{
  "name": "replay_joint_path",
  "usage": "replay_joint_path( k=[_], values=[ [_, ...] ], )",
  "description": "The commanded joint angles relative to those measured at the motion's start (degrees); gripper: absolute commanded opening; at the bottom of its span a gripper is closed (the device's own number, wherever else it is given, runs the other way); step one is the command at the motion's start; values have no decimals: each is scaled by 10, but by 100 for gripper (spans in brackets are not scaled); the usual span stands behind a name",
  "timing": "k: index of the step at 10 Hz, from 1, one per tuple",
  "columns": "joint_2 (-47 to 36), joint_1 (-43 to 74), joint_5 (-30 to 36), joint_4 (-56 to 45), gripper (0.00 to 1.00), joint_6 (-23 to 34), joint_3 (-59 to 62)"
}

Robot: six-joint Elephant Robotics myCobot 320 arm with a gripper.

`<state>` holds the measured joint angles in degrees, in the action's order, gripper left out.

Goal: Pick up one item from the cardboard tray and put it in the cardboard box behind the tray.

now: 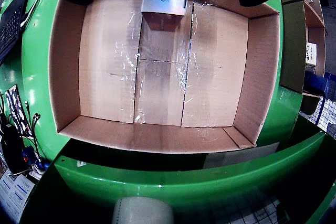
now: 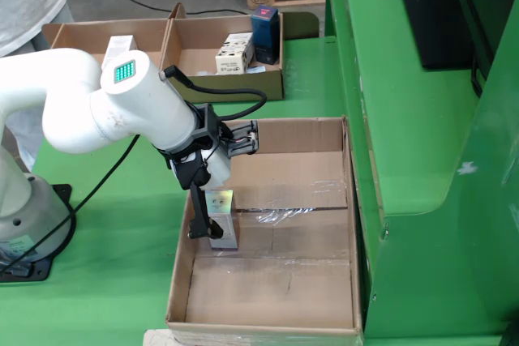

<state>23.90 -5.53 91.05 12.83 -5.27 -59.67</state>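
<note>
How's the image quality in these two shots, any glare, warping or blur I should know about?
View that rides on the gripper: fisheye bends the cardboard box walls, tape glints, corners are dark, bottom edge blurred. View from the side: even light, sharp, soft shadow under the silver item.

Hand (image 2: 212, 228) fingertips above silver box (image 2: 220, 215)

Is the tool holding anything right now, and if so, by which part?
No. The tool holds nothing, its fingers open above a small silver box that stands inside the cardboard box, on its floor.
</note>
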Motion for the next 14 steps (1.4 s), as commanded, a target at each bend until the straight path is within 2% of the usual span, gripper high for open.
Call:
replay_joint_path(
  k=[1, 14],
  values=[
    [-5, 3, 5, 10, 100, -1, 19],
    [19, 11, 22, 19, 100, -6, -2]
  ],
)
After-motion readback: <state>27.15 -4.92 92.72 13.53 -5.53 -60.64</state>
